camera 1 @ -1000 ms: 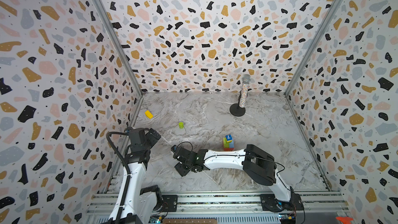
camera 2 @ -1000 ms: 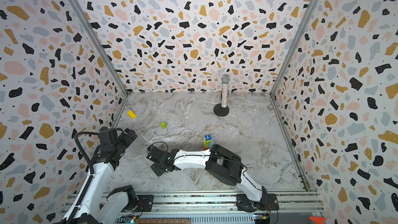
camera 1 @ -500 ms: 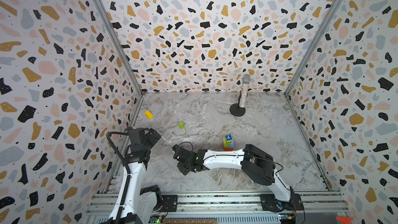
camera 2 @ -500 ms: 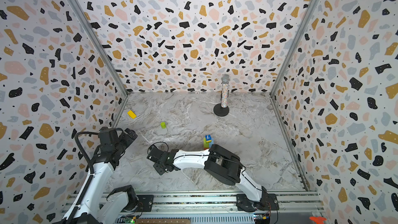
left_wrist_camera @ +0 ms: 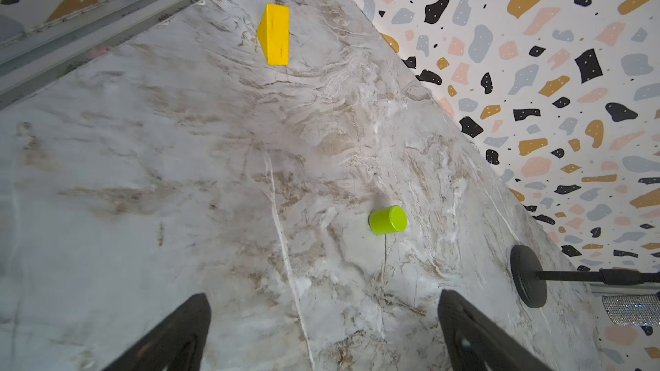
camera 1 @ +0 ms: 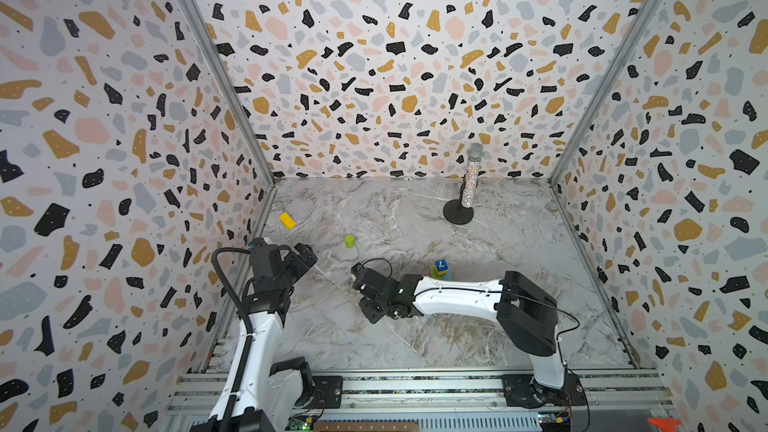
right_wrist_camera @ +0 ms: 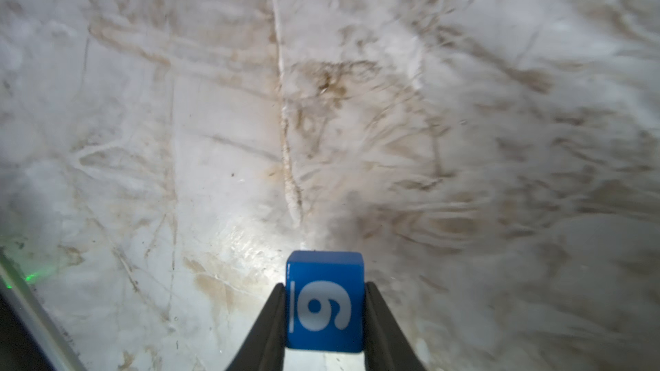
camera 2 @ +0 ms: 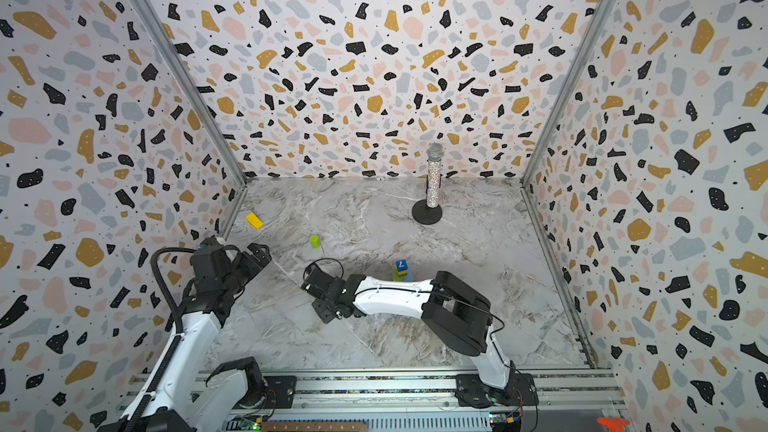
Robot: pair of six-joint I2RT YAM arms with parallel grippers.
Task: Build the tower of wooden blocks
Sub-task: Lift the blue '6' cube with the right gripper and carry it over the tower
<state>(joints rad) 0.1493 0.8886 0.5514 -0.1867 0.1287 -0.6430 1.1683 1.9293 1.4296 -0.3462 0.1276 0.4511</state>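
Across both top views, the tower (camera 1: 440, 271) stands on the marble floor (camera 1: 415, 218), just behind the right arm (camera 1: 457, 297). From the left wrist, the left gripper (left_wrist_camera: 323, 296) gapes wide, with the lime cylinder (left_wrist_camera: 388, 220) lying ahead of its jaws, untouched. From the right wrist, the right gripper (right_wrist_camera: 325, 289) clamps the blue cube (right_wrist_camera: 324, 312) squarely between both jaws.

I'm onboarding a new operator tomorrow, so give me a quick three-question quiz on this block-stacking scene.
1. True or false: the left gripper is open and empty.
2. What does the right gripper hold? A) nothing B) a red brick C) a dark blue numbered cube
3. How many loose blocks show in the left wrist view?
Key: 1 true; 2 C; 3 two, the yellow block and the lime cylinder.
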